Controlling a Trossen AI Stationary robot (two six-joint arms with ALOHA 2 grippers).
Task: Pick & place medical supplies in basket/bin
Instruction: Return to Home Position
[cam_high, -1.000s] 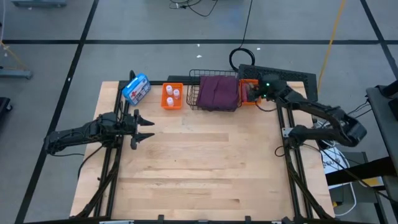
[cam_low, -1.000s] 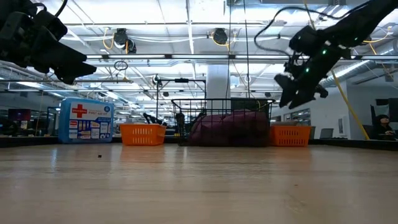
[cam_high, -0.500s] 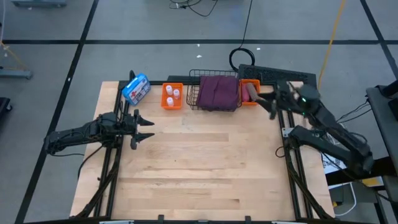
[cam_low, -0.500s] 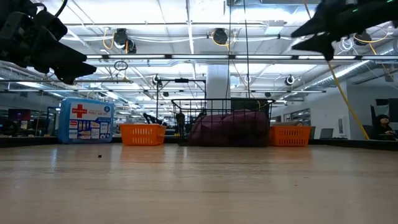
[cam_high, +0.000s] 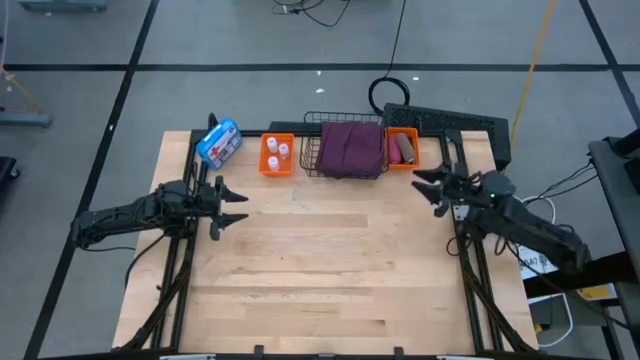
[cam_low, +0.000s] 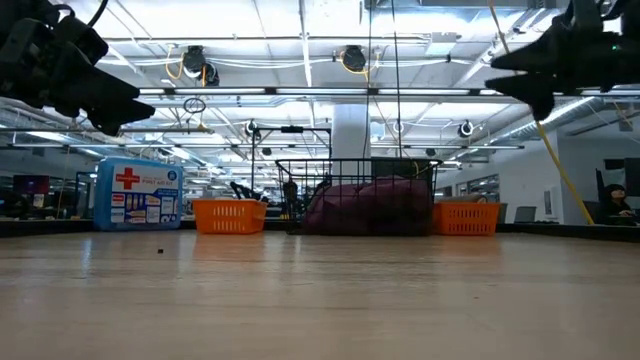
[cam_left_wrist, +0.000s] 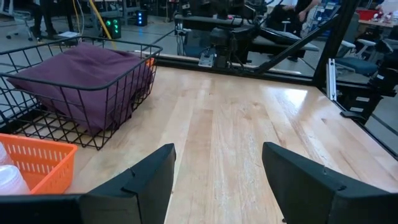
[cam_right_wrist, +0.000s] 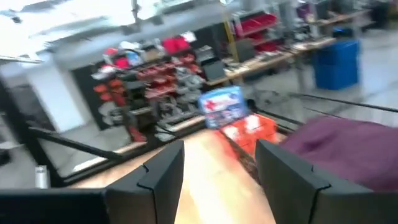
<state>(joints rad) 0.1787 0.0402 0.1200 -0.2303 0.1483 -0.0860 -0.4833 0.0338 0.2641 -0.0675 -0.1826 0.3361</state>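
A pale wooden table (cam_high: 300, 270) seen from above, with two dark robot arms reaching in from its sides and a row of containers along the far edge.

The left arm reaches in well above the table's left side. Its left pincer (cam_high: 238, 206) hangs above bare wood, well apart from the containers, its fingers spread wide with nothing between them. The right arm comes in from the table's right edge. Its right pincer (cam_high: 428, 192) is raised above the table, near the right end of the row, its fingers also spread wide and empty.

At the middle of the far edge stands a black wire basket (cam_high: 313, 150), and a maroon folded cloth (cam_high: 350, 146) fills most of it. Toward the far left corner, apart from the others, a blue-and-white pouch (cam_high: 219, 142) with a red cross stands on the table.

Just beside the basket on its left is the left orange bin (cam_high: 277, 168), holding three white vials (cam_high: 284, 150). Just beside the basket on its right is the right orange bin (cam_high: 390, 150), holding small bandage-like rolls (cam_high: 404, 148); a pinkish-brown one shows clearest, and the others are too small to tell apart
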